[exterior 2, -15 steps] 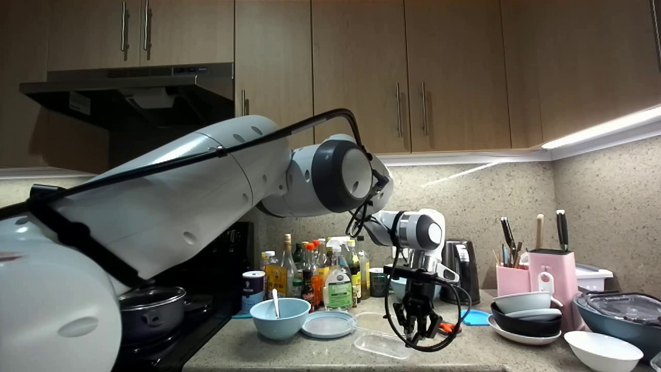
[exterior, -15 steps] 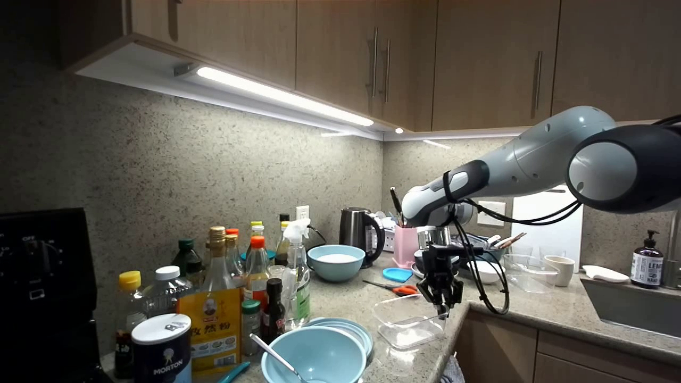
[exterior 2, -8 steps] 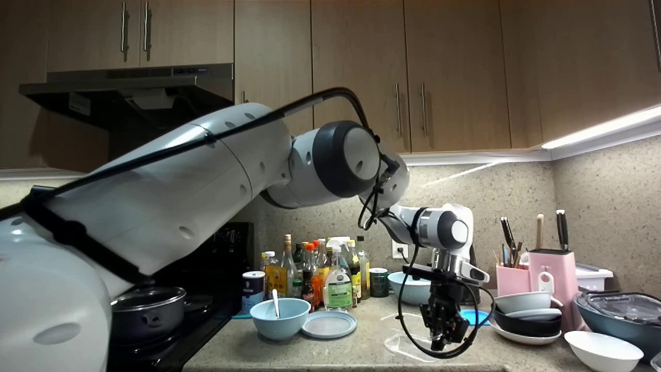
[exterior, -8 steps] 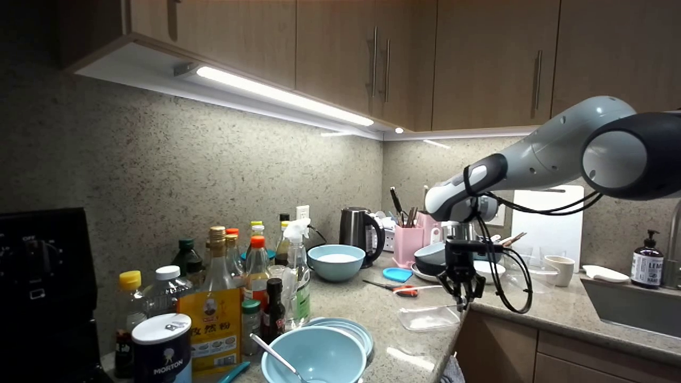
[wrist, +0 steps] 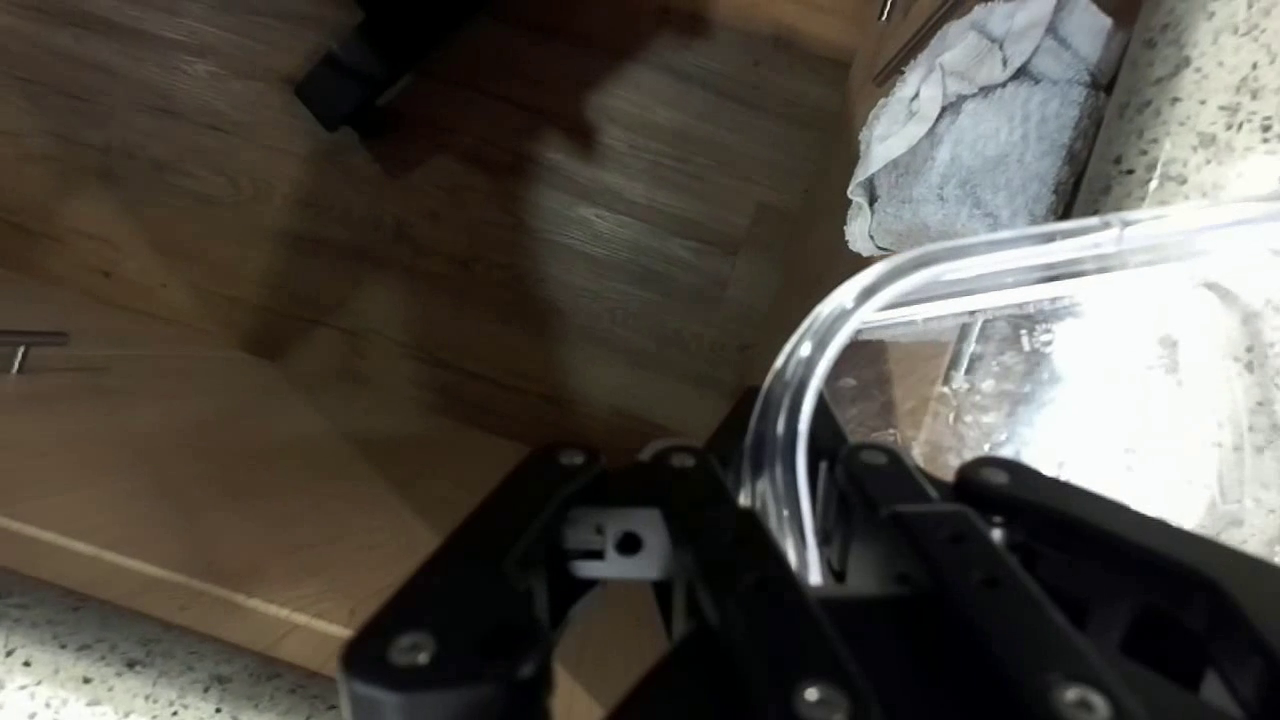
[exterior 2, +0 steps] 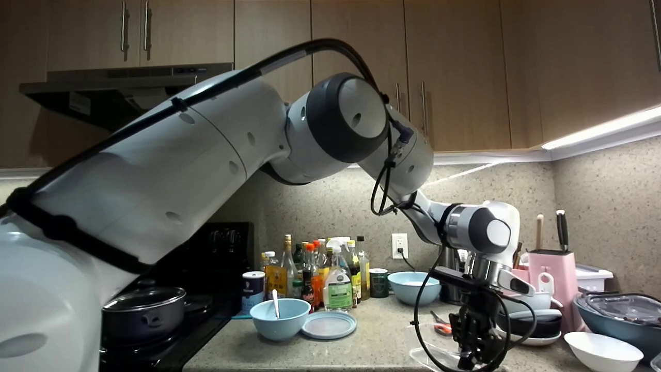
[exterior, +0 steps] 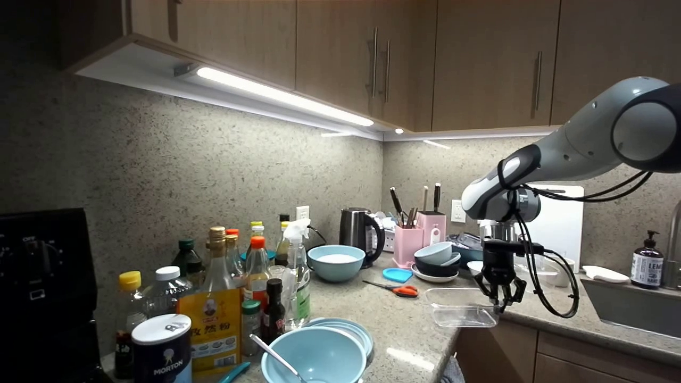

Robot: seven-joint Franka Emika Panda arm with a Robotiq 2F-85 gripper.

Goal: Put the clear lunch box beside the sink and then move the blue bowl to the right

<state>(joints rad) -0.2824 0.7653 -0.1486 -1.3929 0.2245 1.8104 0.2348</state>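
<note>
We see the gripper [exterior: 501, 307] clamped on the clear lunch box [exterior: 464, 317], over the edge of the counter [exterior: 393, 332]. The nearer blue bowl [exterior: 319, 354] contains a spoon [exterior: 277, 357], the farther bowl [exterior: 336, 273] something white; scissors [exterior: 407, 291] lie near stacked bowls [exterior: 433, 256].

The can [exterior: 162, 351] reads "MORTON", the packet [exterior: 209, 332] "孜然粉". "OFF" stands on the stove panel [exterior: 48, 276], "LEM" on the soap bottle [exterior: 647, 263].

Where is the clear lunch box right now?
In an exterior view, the clear lunch box is held by one end in the gripper, right of the orange-handled scissors.
</note>
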